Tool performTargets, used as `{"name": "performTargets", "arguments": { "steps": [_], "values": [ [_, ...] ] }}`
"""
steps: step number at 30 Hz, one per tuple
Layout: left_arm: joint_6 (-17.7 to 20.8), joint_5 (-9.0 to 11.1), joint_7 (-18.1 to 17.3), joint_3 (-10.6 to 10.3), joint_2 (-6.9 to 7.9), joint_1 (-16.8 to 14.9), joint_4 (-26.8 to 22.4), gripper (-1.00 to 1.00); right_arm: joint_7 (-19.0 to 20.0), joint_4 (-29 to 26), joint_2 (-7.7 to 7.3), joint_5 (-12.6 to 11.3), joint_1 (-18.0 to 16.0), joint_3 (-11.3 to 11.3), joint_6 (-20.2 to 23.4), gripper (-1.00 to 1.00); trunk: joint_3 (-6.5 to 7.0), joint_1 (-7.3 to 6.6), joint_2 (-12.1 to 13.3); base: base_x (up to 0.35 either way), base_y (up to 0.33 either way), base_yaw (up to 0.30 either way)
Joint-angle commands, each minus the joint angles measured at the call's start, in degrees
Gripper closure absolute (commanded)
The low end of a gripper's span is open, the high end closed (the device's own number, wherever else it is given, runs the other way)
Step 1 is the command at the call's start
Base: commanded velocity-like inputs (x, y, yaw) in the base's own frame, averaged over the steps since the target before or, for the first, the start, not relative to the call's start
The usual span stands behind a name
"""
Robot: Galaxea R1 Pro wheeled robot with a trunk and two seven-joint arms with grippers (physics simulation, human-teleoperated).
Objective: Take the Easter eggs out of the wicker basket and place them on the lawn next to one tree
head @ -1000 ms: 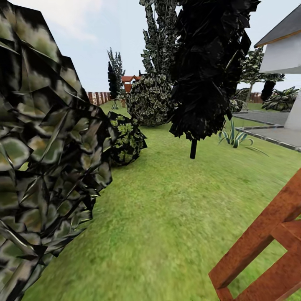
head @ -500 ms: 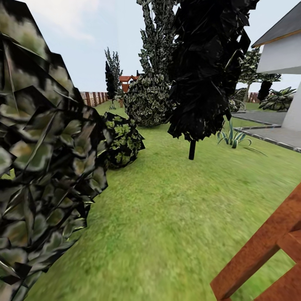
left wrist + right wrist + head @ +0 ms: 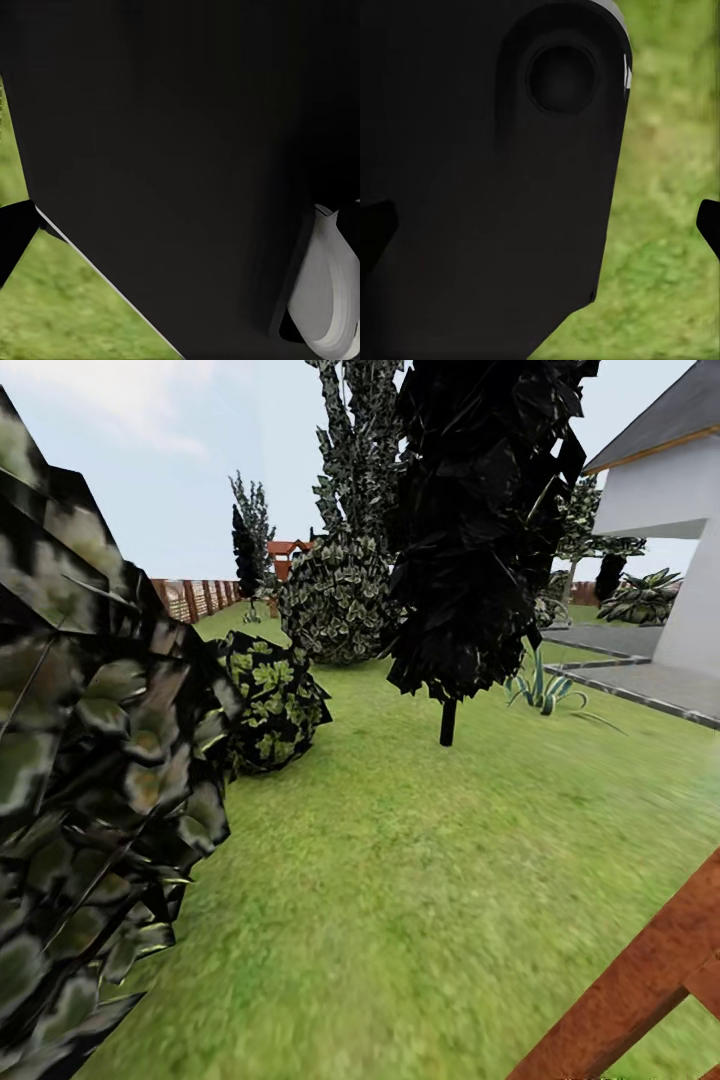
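Note:
The lawn [image 3: 420,860] spreads ahead of me as short green grass. The Easter eggs and the wicker basket are out of view. A dark narrow cypress-like tree [image 3: 480,530] stands mid-lawn on a thin trunk [image 3: 447,722]. In the left wrist view my left gripper [image 3: 180,225] hangs in front of a dark part of my own body, its fingertips [image 3: 11,236] at the picture's edges, with nothing between them. In the right wrist view my right gripper [image 3: 540,225] is likewise open, one fingertip [image 3: 709,223] over grass.
A large leafy bush [image 3: 90,780] crowds my near left, with a smaller one [image 3: 265,700] behind it. A round shrub [image 3: 335,600] stands farther back. A red-brown wooden fence rail [image 3: 640,990] is at lower right. The white house [image 3: 670,490] and a paved path [image 3: 640,680] lie to the right.
The whole head view has shifted: bushes and the dark tree slid slightly left, and the fence rail sank toward the lower right corner. So the camera moved, not the things.

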Motion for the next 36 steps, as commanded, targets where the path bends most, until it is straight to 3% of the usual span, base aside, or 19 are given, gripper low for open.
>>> {"name": "performTargets", "arguments": {
  "steps": [1,12,36],
  "values": [
    [-0.02,0.07,-0.04,-0.04,0.00,0.04,-0.12,-1.00,0.04,0.11,0.00,0.11,-0.08,0.26,0.02,-1.00,-0.04,0.02,-0.02,0.101,0.000,-0.238],
    [0.02,0.07,-0.06,0.06,0.00,0.04,-0.12,-1.00,-0.03,0.11,0.00,0.06,-0.08,0.26,0.02,-1.00,-0.04,0.02,-0.02,0.050,0.000,-0.039],
    [0.15,0.07,-0.04,0.10,0.00,0.04,-0.12,-1.00,-0.03,0.11,0.00,0.14,-0.08,0.26,0.02,-1.00,-0.04,0.02,-0.02,0.319,0.000,0.000]
  ]
}}
